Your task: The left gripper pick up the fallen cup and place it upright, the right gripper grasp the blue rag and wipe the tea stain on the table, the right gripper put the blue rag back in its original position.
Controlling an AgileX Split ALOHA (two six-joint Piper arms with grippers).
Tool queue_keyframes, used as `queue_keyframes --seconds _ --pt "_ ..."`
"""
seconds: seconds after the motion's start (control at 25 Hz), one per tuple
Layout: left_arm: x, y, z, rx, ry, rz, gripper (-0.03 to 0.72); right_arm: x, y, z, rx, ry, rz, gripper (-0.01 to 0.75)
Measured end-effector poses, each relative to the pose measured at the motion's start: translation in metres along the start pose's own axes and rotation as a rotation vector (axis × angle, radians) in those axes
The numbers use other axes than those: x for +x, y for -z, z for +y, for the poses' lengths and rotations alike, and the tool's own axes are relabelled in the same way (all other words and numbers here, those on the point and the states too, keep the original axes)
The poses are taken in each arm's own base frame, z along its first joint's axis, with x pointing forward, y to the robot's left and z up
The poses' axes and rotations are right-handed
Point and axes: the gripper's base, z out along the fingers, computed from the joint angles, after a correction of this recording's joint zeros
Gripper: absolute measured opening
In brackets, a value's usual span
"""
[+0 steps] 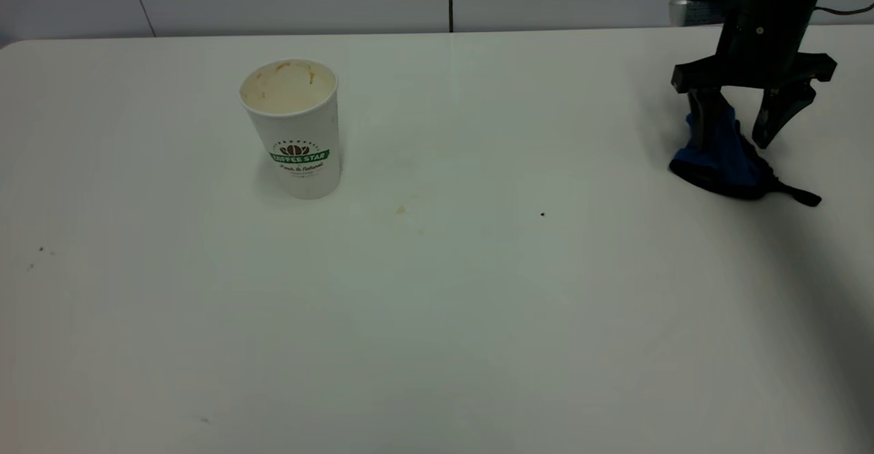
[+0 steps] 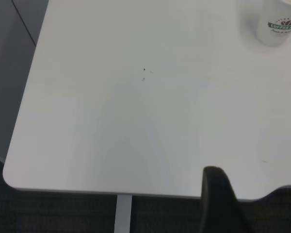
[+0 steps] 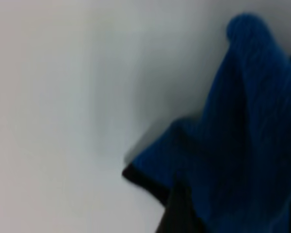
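Cup (image 1: 293, 130) upright on table (image 1: 437, 317), R gripper (image 1: 741, 136) fingers wide over blue rag (image 1: 724, 160), L gripper (image 2: 252, 204) fingers part open.

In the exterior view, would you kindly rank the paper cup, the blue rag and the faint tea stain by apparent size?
1-2. paper cup and blue rag: look alike, so unranked.
3. tea stain: smallest, only a faint trace.

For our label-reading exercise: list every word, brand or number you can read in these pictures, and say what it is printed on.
"COFFEE STAR": on the green band of the paper cup.
Script line under the band: too small to read.
Bean logo above the band: a picture, no words.
No print shows on the blue rag, the table or the arm.
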Motion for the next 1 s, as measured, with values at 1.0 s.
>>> queue_keyframes --seconds 1.0 --pt "0.0 0.0 0.0 0.0 -0.001 0.0 0.416 0.203 0.255 0.026 -0.041 0.026 -0.046 0.708"
